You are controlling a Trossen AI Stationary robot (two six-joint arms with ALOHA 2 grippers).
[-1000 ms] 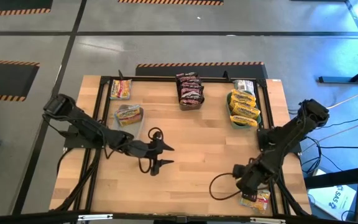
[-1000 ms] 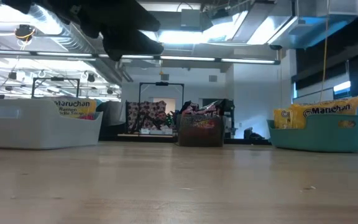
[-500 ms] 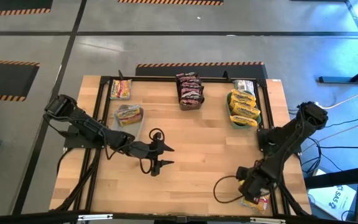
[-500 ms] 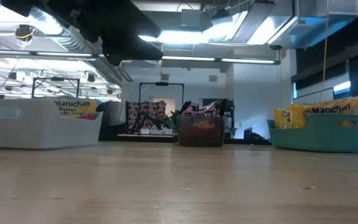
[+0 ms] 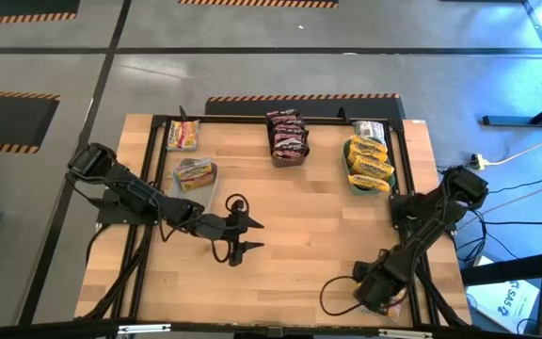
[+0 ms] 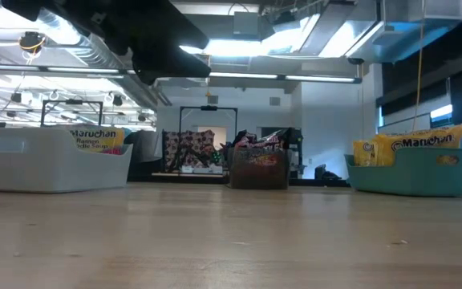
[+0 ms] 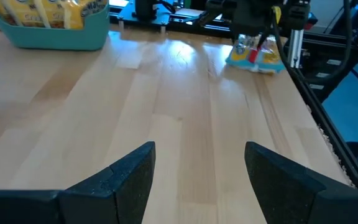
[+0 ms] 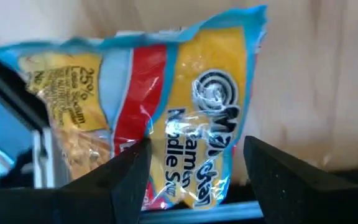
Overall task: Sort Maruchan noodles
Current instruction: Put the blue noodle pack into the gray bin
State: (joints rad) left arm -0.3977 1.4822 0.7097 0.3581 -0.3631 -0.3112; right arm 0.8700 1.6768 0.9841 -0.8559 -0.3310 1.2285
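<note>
Right claw (image 5: 376, 294) is down at the near right corner of the desk (image 5: 299, 217), fingers apart, hanging over a yellow noodle packet (image 8: 166, 118) lying flat at the edge, nothing gripped yet. So I'd say it's the pickup step; next it needs to drop and pinch the packet cleanly. Left claw (image 5: 245, 235) waits mid-desk, open and empty. Further back: the white bin (image 5: 194, 176), likely its destination, the dark tray (image 5: 288, 155), and the teal bin (image 5: 369, 184) with yellow packs.
</note>
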